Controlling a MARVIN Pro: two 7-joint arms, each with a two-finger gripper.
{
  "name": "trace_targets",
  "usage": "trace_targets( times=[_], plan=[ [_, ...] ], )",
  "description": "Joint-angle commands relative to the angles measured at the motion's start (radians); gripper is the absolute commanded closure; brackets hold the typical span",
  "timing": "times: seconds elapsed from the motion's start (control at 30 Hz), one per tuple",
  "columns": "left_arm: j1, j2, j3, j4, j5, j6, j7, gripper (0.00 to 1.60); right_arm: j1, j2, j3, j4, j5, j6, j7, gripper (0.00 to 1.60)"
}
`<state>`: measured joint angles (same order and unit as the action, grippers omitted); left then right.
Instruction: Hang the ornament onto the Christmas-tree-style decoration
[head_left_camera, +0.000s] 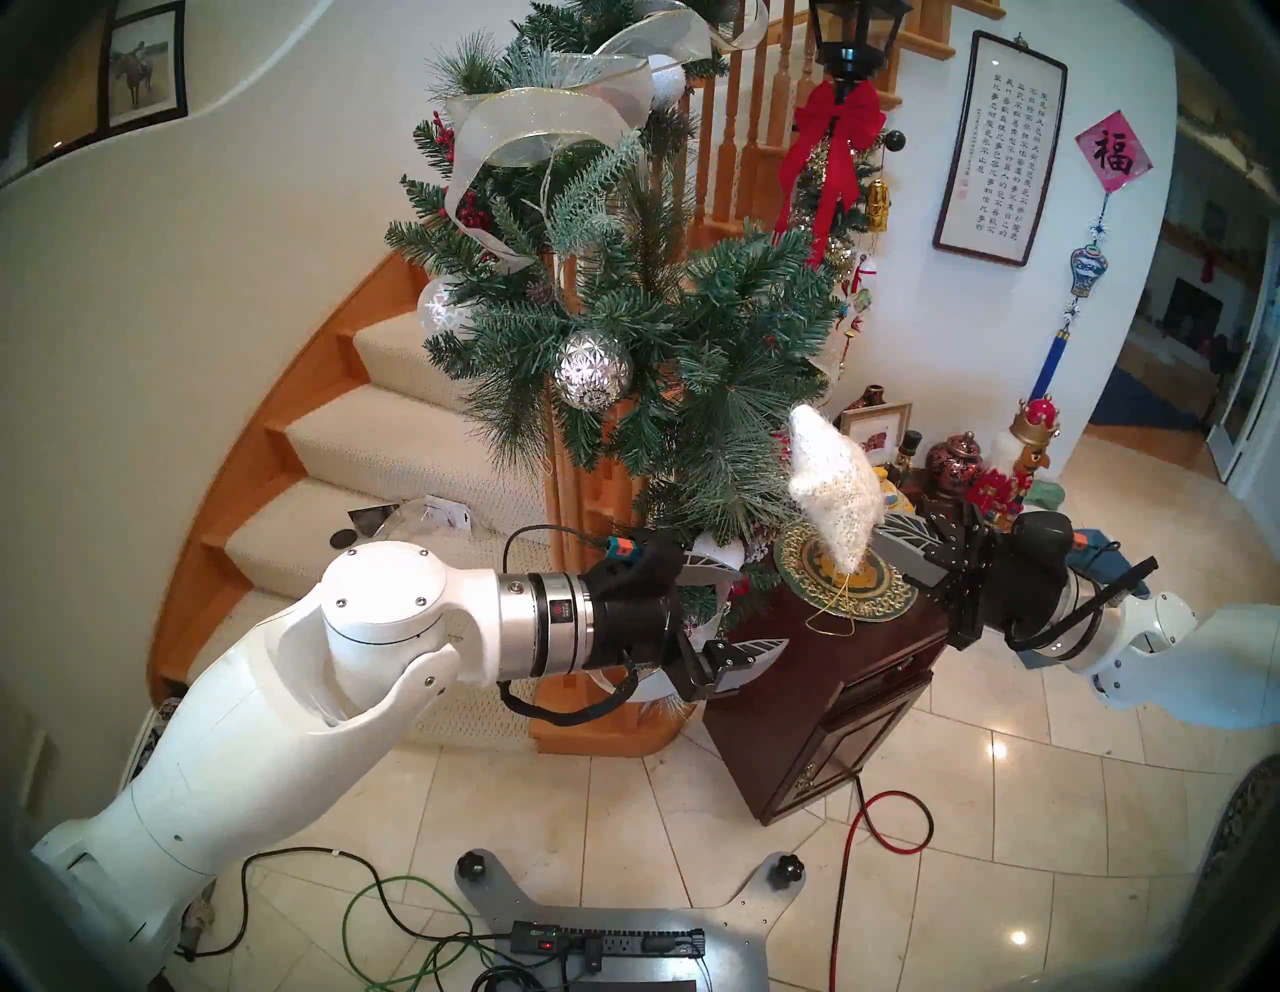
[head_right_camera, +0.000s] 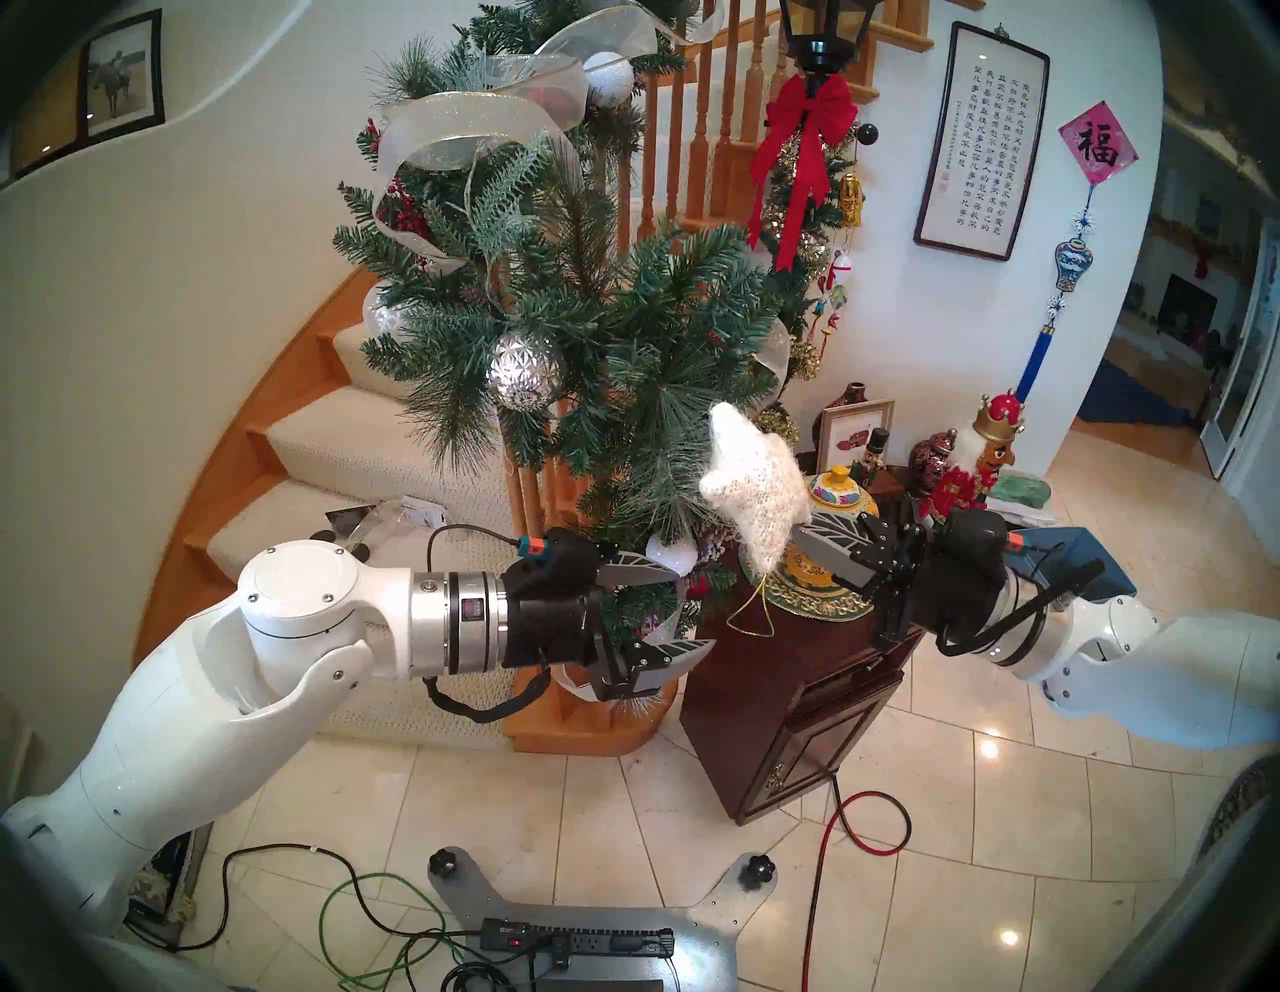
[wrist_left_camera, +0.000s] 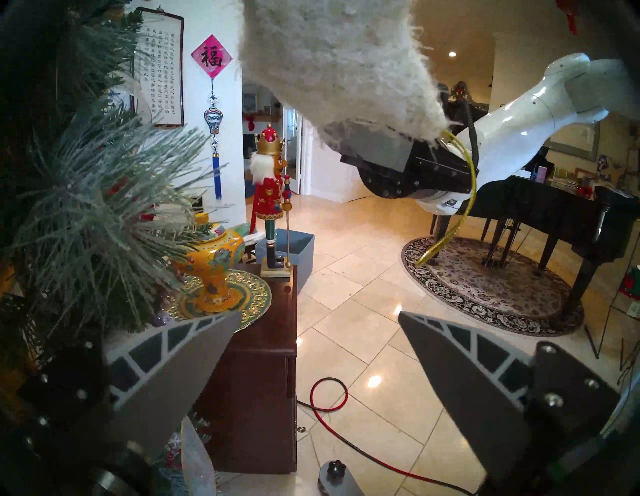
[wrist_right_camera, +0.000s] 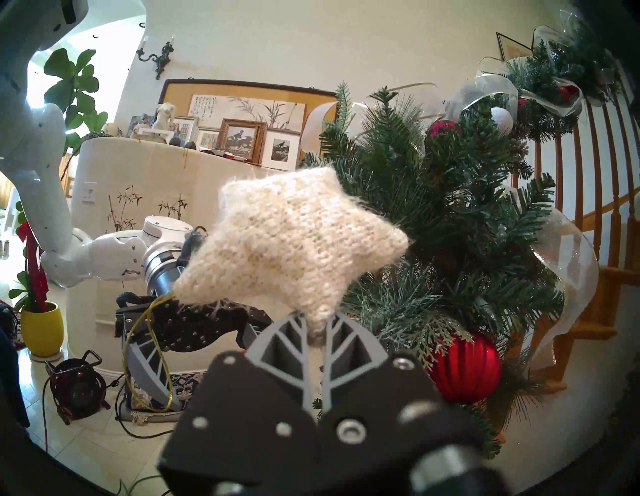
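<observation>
Right wrist view: the right gripper (wrist_right_camera: 317, 334) pinches one point of the knitted white star (wrist_right_camera: 294, 239) beside the pine garland (wrist_right_camera: 450, 214), its gold loop (wrist_right_camera: 147, 350) dangling unhooked near the spread, empty left gripper (head_left_camera: 727, 609), so hanging remains.

1. A pink diamond-shaped paper (head_left_camera: 1114, 152) on the white wall bears one black character, 福 (clearest in the left wrist view).
2. A framed scroll (head_left_camera: 997, 142) beside it carries columns of Chinese calligraphy, too small to read.
</observation>
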<state>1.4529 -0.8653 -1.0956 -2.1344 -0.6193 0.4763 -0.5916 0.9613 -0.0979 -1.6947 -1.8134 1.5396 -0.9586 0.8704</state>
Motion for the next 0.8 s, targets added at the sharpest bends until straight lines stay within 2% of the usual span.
trace_targets(
  times=[0.0,0.33,0.77],
  plan=[
    [-0.042,-0.034,-0.012,-0.001,-0.043,0.017,-0.023,0.00,0.054,-0.012,-0.013,-0.001,0.007,-0.001,0.072,1.60],
    [-0.062,-0.063,-0.017,0.006,-0.086,0.055,-0.046,0.00,0.096,-0.041,-0.067,-0.008,0.018,-0.001,0.073,1.60],
    [-0.079,-0.091,-0.008,0.008,-0.124,0.107,-0.072,0.00,0.173,-0.104,-0.172,-0.024,0.044,-0.001,0.073,1.60]
  ],
)
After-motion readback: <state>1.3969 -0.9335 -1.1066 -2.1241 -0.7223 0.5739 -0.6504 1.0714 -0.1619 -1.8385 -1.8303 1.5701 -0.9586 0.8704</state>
